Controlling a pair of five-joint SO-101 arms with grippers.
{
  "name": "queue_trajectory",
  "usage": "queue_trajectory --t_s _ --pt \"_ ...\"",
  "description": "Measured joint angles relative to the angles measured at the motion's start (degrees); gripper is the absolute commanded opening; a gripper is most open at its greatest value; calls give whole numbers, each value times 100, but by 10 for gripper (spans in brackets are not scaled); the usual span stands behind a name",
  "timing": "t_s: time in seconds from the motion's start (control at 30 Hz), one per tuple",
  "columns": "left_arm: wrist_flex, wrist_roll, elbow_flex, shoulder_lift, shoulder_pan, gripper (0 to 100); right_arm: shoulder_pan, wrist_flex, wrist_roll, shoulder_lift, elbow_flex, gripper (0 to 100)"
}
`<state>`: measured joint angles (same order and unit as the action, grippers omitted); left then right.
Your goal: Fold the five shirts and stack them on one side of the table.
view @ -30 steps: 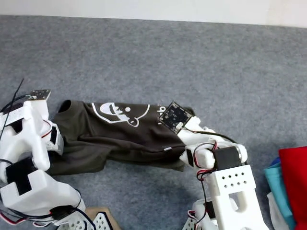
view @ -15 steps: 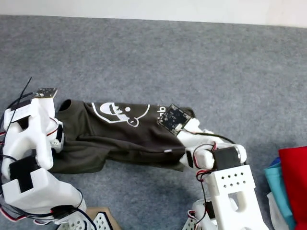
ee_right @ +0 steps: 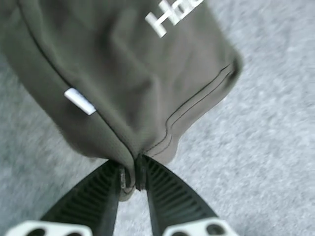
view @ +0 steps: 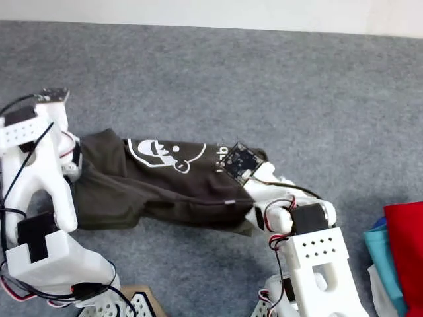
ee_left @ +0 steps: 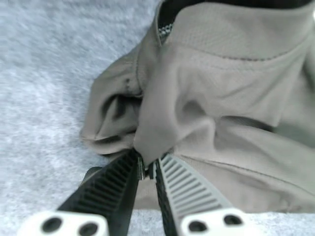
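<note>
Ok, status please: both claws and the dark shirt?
Left claw shut on dark shirt near the collar. Right claw shut on its hem corner. Red and teal shirts piled apart, at the table edge.

My two arms work at a grey, carpet-like table, where a dark shirt with a white print lies crumpled in a long band across the near-left part. Well apart from it, at the table's right edge, rests a pile with a red shirt on top. A teal shirt and a white shirt show from beneath it.
</note>
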<state>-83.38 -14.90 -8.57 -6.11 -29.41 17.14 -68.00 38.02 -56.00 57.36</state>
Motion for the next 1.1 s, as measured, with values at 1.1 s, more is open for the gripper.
queue_trajectory --t_s 1.1 --pt "-1670 -695 738 -35 -114 38 0 1231 -360 0 0 6"
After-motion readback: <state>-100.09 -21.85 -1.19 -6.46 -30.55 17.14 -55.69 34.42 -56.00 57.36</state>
